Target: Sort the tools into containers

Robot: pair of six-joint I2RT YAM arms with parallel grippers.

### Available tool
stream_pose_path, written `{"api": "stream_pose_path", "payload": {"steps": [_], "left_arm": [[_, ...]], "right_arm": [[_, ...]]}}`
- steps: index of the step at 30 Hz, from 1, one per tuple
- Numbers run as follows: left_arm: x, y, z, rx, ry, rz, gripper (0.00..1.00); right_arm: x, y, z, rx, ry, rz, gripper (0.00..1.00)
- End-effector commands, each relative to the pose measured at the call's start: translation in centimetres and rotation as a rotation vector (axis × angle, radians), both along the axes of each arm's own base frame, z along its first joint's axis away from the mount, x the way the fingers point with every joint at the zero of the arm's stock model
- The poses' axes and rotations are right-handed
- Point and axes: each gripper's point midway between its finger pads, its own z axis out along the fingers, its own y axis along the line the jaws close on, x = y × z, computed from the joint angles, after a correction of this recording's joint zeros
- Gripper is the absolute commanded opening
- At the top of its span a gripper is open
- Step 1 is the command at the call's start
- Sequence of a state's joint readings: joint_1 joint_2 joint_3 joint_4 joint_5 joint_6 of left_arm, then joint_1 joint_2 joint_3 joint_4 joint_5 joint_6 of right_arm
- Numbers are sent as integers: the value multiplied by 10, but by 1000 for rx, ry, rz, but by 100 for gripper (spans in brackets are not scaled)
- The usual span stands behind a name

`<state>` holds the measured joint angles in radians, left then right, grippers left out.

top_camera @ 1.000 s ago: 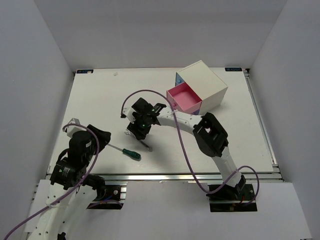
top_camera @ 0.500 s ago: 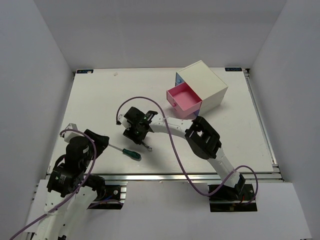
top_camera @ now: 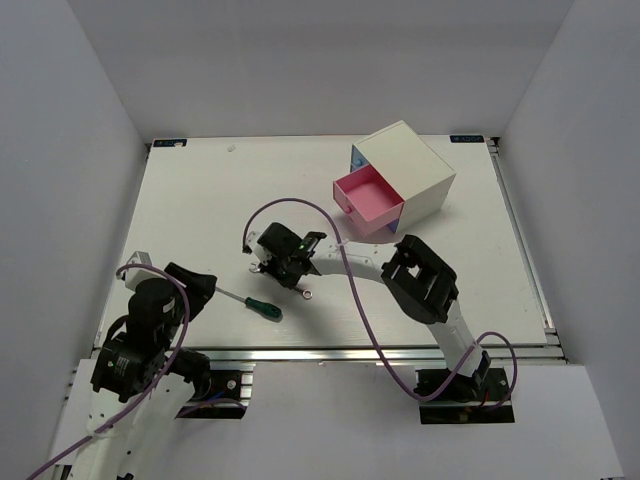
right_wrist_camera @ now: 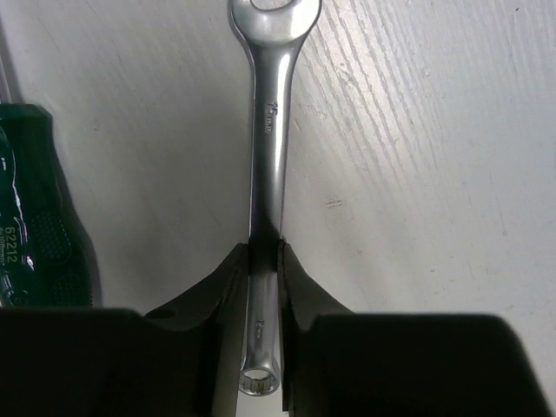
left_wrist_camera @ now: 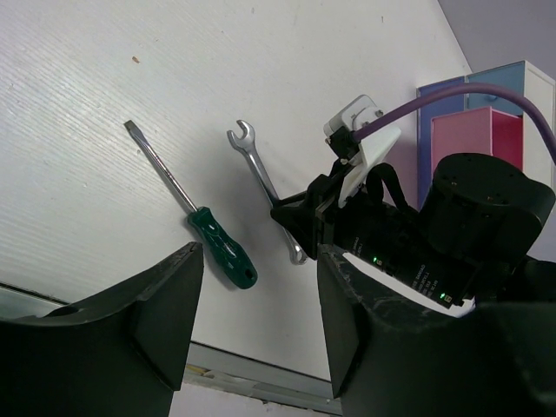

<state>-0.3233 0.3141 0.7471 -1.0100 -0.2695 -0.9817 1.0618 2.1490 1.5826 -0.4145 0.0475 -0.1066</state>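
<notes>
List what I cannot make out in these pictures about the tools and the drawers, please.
Top view: the right gripper covers most of the shaft of the silver wrench.
Right wrist view: the left edge cuts off the green-handled screwdriver; only part of its handle shows.
All views: the white cube-shaped cabinet hides the inside of the blue drawer.

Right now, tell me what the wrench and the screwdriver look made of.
The wrench looks like metal, probably chrome-plated steel: bright mirror sheen and a stamped size mark. The screwdriver has a silver metal shaft. Its green handle is likely glossy moulded plastic, judging by the highlights and printed digits.
</notes>
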Motion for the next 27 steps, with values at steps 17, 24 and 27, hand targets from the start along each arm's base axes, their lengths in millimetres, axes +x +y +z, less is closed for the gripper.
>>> {"api": "stream_pose_path", "payload": {"steps": [17, 24, 27], "left_arm": [[6, -4, 5, -22, -32, -3, 65], [12, -8, 3, -28, -33, -12, 65], [15, -10, 3, -35, -39, -17, 65]], "right_arm": [[65, -30, 64, 157, 103, 5, 0], [65, -28, 96, 257, 101, 48, 0], [67, -31, 100, 269, 111, 45, 0]]}}
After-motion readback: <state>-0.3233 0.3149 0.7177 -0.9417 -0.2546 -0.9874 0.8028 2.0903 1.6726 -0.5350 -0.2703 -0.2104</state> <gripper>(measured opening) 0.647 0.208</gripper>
